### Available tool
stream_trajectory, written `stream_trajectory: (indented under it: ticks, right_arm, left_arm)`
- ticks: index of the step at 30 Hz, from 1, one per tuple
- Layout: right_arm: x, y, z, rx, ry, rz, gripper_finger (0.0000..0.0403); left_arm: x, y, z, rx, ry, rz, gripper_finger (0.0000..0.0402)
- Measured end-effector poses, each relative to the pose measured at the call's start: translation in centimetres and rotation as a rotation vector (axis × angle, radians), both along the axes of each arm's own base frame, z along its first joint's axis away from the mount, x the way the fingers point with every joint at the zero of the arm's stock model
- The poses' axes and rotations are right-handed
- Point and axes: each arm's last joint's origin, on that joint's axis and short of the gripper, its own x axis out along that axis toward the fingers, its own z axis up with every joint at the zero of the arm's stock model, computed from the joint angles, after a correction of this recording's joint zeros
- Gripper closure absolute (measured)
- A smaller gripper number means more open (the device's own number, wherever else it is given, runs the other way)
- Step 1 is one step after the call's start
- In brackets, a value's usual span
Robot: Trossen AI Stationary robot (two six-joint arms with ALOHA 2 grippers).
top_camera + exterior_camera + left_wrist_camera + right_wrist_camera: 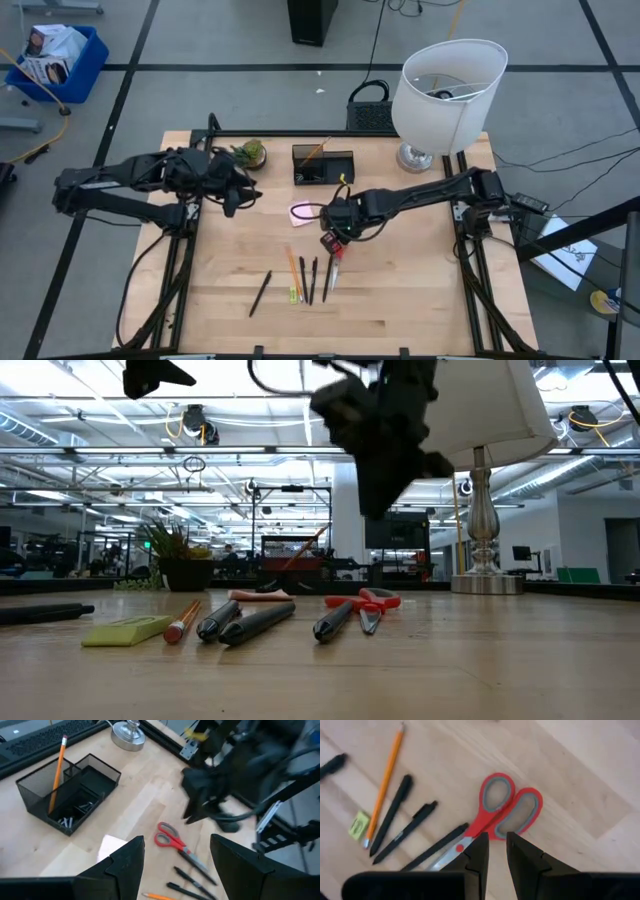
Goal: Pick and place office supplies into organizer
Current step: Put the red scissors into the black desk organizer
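Note:
The red-handled scissors [495, 815] lie flat on the table, blades pointing toward the near edge, also seen in the high view [331, 258]. My right gripper [497, 851] hovers just above their pivot, its fingers only a narrow gap apart and touching nothing. It hangs well clear of the table in the low view [385, 455]. Black pens [308, 281], an orange pencil [293, 272] and a yellow-green piece [296, 295] lie left of the scissors. The pink pad [300, 213] lies nearer the organizer [323, 165], which holds a pencil. My left gripper [177, 860] waits open, raised at the table's left.
A potted plant [251, 152] stands left of the organizer, and a white-shaded lamp [445, 95] stands at the far right corner. One more black pen [260, 292] lies apart toward the near left. Bare wood spreads along the near edge and right side.

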Motion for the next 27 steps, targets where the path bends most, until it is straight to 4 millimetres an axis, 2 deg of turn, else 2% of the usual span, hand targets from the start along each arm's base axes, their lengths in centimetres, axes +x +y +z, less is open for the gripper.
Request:
stream_trajectory:
  ticks: [4, 9, 14, 27]
  right_arm:
    - [-0.6, -0.4, -2.3, 0.024, 0.037, -0.045, 0.0344]
    - [-1.1, -0.7, -3.6, 0.025, 0.053, -0.06, 0.0344]
    - [-0.6, -0.7, -3.6, 0.03, -0.012, -0.071, 0.0344]
    - [-0.5, -1.7, -3.8, -0.049, -0.016, -0.092, 0.0344]
  left_arm:
    - [-0.7, -0.1, 0.4, -0.008, -0.028, 0.003, 0.0169]
    - [-1.5, -0.1, 0.8, -0.006, -0.058, 0.002, 0.0169]
    - [-1.7, -0.1, 0.9, -0.005, -0.066, 0.002, 0.0169]
    - [-1.6, -0.1, 0.8, -0.005, -0.063, 0.002, 0.0169]
